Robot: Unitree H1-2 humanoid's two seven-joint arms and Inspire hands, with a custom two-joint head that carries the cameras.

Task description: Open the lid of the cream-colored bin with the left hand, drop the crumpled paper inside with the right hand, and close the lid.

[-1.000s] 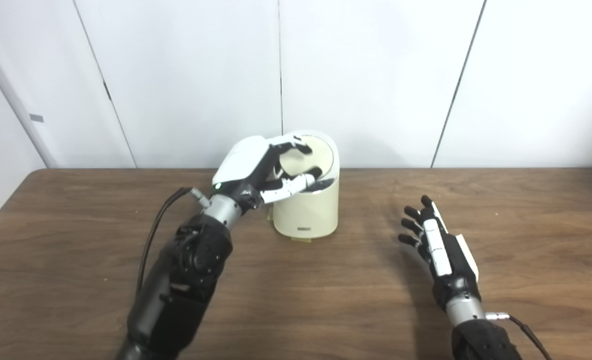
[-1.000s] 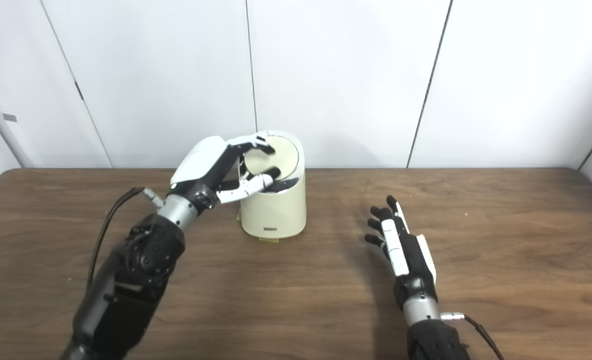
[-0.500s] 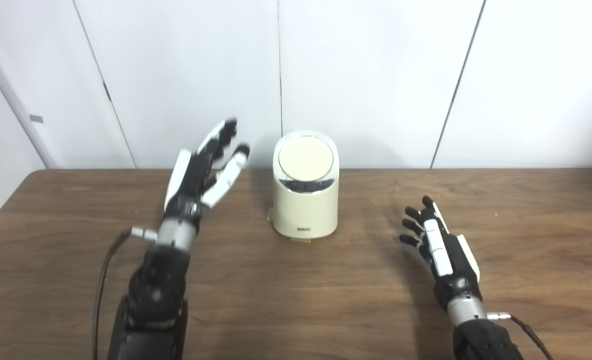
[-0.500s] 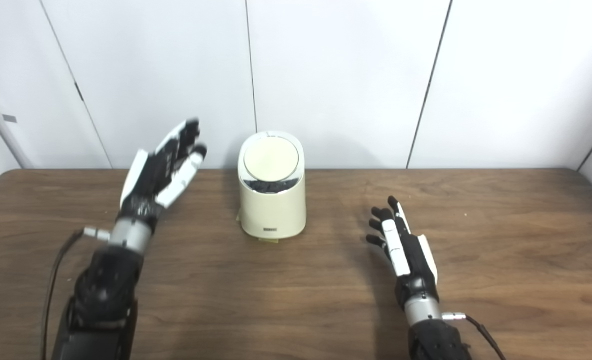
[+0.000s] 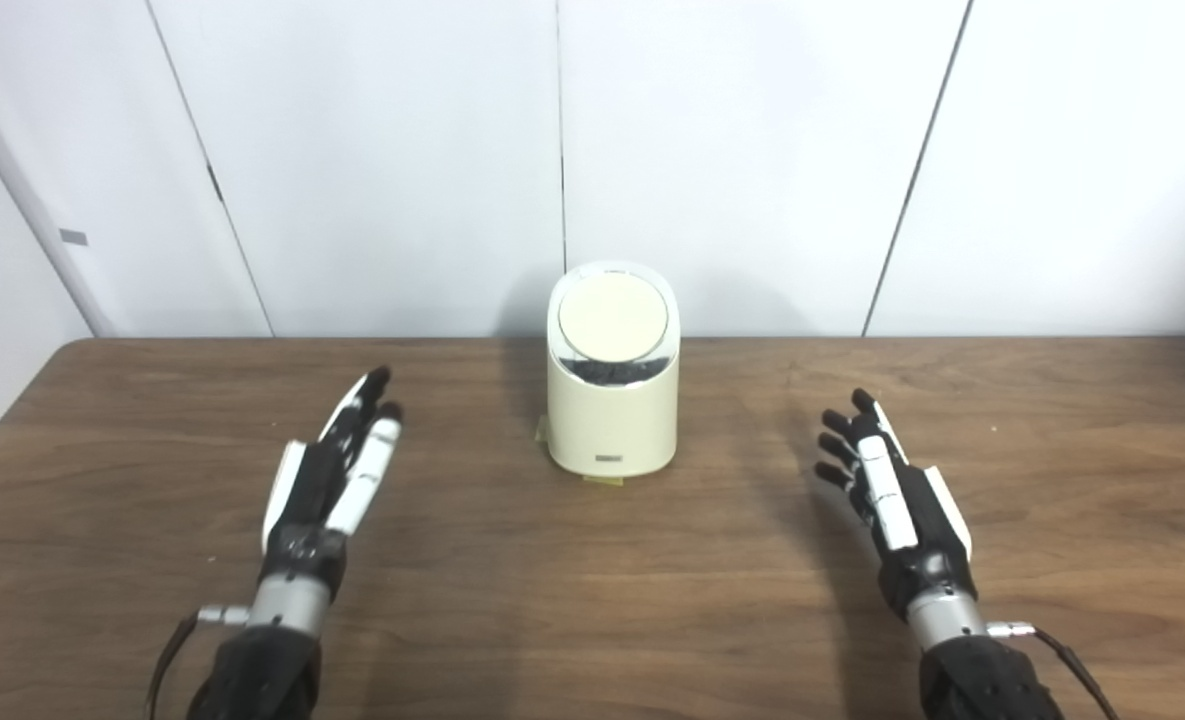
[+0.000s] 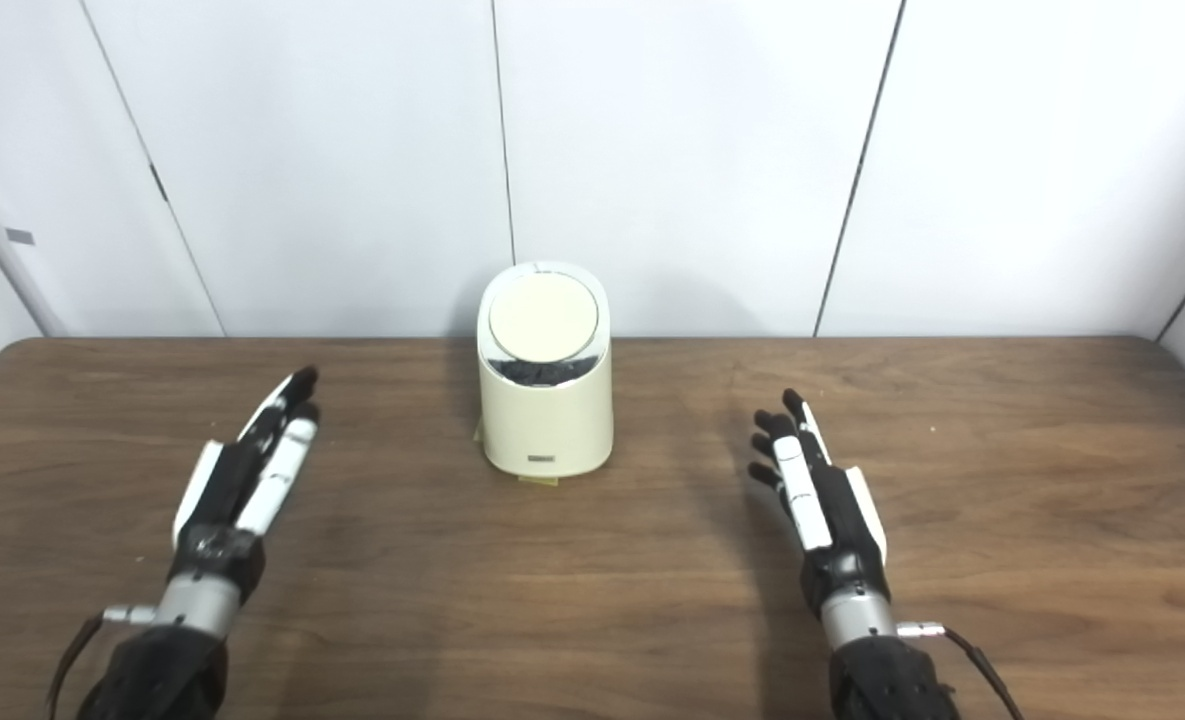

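Cream bin (image 5: 611,405) (one), two robot hands

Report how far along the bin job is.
Looks finished: the lid sits closed on the cream-colored bin, and no crumpled paper shows on the table. Left hand and right hand are open, holding nothing. Nothing visibly left.

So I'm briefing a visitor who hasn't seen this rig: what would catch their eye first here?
The cream bin stands alone at the middle back of the brown table, its round lid down. On either side the left hand and right hand hover open and empty, fingers pointing towards the white wall.
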